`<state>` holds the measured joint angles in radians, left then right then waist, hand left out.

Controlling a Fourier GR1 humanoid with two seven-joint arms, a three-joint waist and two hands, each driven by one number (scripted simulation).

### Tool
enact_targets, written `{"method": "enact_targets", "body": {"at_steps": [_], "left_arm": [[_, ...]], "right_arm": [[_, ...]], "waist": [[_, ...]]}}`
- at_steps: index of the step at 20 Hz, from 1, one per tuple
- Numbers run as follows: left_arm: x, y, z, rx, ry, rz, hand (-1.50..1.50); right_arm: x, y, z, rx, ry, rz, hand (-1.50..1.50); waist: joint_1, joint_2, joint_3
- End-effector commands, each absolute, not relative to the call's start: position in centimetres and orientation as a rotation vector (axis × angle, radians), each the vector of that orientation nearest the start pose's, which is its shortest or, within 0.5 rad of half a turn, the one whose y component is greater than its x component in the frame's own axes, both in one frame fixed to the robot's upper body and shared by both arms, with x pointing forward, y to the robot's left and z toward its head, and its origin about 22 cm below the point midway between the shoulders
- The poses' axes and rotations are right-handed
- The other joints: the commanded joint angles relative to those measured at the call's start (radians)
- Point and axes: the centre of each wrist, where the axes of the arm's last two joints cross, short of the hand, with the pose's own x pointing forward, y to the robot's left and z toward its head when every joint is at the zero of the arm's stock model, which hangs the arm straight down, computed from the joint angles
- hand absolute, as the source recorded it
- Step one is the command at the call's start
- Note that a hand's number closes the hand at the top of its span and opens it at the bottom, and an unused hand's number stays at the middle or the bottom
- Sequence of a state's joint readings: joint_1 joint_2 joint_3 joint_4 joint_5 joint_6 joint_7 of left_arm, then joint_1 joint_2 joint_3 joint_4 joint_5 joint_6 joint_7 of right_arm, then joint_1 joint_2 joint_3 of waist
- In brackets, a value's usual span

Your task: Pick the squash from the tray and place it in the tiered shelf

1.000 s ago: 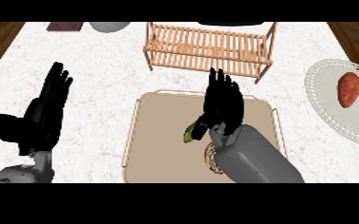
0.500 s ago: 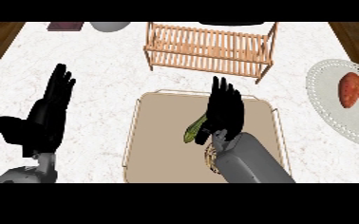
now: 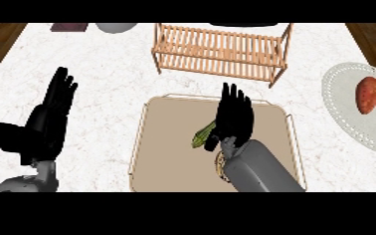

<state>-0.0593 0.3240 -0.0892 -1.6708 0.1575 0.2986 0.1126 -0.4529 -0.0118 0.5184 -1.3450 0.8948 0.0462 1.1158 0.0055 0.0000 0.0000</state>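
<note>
A green squash (image 3: 203, 134) lies on the beige tray (image 3: 169, 149) in the middle of the counter; only its left end shows. My right hand (image 3: 234, 117) hovers over it with straight fingers pointing away, covering most of the squash. I cannot tell whether the hand touches it. The wooden tiered shelf (image 3: 220, 50) stands behind the tray, apart from it. My left hand (image 3: 51, 114) rests open at the left, fingers up, off the tray.
A white plate (image 3: 345, 104) with a reddish sweet potato (image 3: 366, 94) sits at the right edge. A grey bowl (image 3: 116, 27) and a dark red object (image 3: 70, 27) lie at the back left.
My right hand has drawn back toward me and lowered over the squash on the tray. The left hand has barely moved.
</note>
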Motion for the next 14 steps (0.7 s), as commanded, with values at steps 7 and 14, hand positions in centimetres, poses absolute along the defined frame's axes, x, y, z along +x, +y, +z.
{"method": "enact_targets", "body": {"at_steps": [7, 14], "left_arm": [[26.5, 25.8, 6.6, 0.250, -1.620, 0.042, 0.00], [26.4, 27.8, 5.8, 0.242, -1.602, 0.026, 0.00]], "right_arm": [[29.0, -6.3, 1.3, -0.868, -0.671, 0.835, 1.50], [29.2, -5.0, 0.9, -1.040, -0.780, 0.899, 1.50]], "waist": [[0.004, 0.001, 0.000], [0.005, 0.002, 0.000]]}}
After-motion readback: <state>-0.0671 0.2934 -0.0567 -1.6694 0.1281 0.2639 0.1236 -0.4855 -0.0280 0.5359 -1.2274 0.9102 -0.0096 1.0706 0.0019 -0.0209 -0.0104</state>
